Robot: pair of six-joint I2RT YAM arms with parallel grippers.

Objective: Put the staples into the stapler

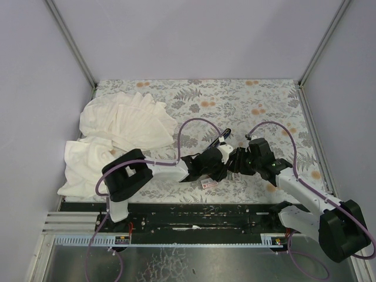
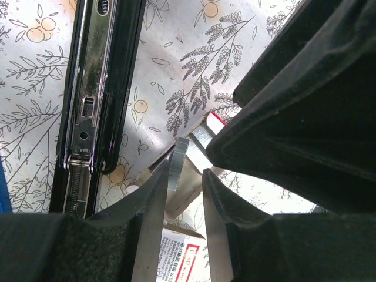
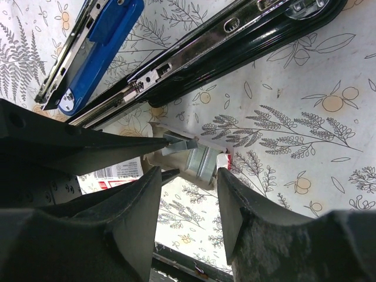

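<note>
Soft, even light from above fills the overhead view, leaving only faint shadows under the arms on the floral-patterned tablecloth (image 1: 258,100), and detail there is small but sharp. In both wrist views the black gripper fingers (image 2: 147,235) loom dark and blurred in the foreground (too near to focus), while the open stapler's shiny metal staple channel (image 3: 194,56) catches bright glare.

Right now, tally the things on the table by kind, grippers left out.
Stapler, lying open: 1
Staple box, white with red label: 1
Staple strips between the gripper fingers: 1 clear, maybe more
White cloth: 1
Open cardboard tray: 1
Staple strips in the tray: at least 2
Total: at least 7
</note>
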